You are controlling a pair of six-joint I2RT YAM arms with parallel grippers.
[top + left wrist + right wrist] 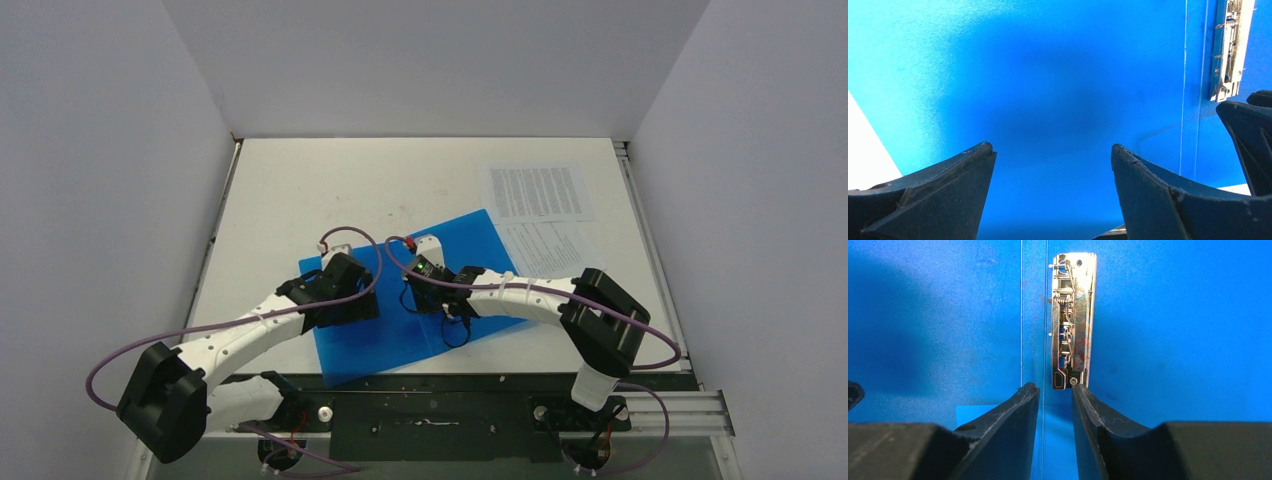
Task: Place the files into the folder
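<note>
The blue folder [470, 240] lies open and flat in the middle of the table, with its metal clip [1073, 320] along the spine. Both grippers hang low over it. My left gripper [1052, 147] is wide open above the bare blue left leaf [1048, 75], holding nothing. My right gripper [1054, 386] has its jaws close together with a narrow gap between them. Its tips sit right at the near end of the clip, over the spine crease, and nothing shows between them. The files, two printed white sheets [537, 192] [548, 248], lie at the back right, partly overlapping.
Grey walls close in the table on the left, back and right. The right arm's elbow [600, 320] rises near the nearer sheet. A metal rail [450, 410] carrying the arm bases runs along the near edge. The right gripper's finger [1248, 130] shows beside the clip [1230, 45].
</note>
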